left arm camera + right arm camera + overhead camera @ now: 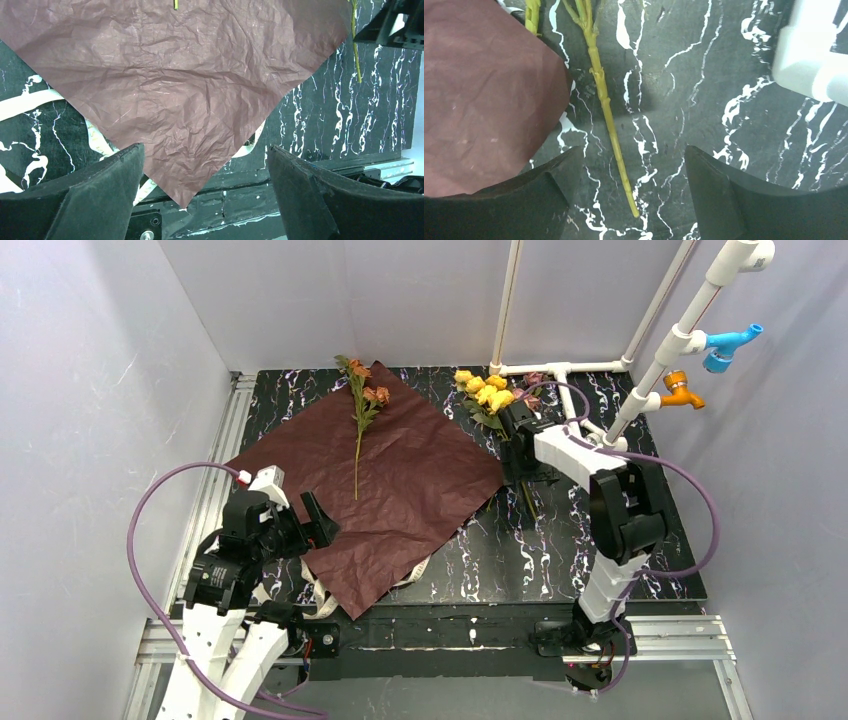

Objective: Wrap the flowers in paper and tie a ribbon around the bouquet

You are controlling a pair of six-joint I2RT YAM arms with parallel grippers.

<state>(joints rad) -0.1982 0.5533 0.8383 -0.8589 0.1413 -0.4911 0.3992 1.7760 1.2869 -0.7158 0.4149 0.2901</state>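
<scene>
**Left claw** (pixel 205 167): the jaws are spread wide and hold nothing. It is poised above the near corner of the dark red paper (pixel 175 85). The arm is folded low at the near left edge of the worktop (pixel 560 550), with its wrist turned toward the sheet. A cream ribbon (pixel 22 106) lies on the worktop and runs partly under that corner.

**Right claw** (pixel 626 170): the jaws are parted and grip nothing. It points down over a green stem (pixel 606 110) that lies on the bare worktop just beside the paper's right corner. The arm reaches forward toward the far side. The yellow and pink flowers (pixel 490 392) lie just beyond this claw, off the sheet.

A separate orange-flowered sprig (pixel 377 395) lies on the paper, its blooms toward the far edge.
</scene>
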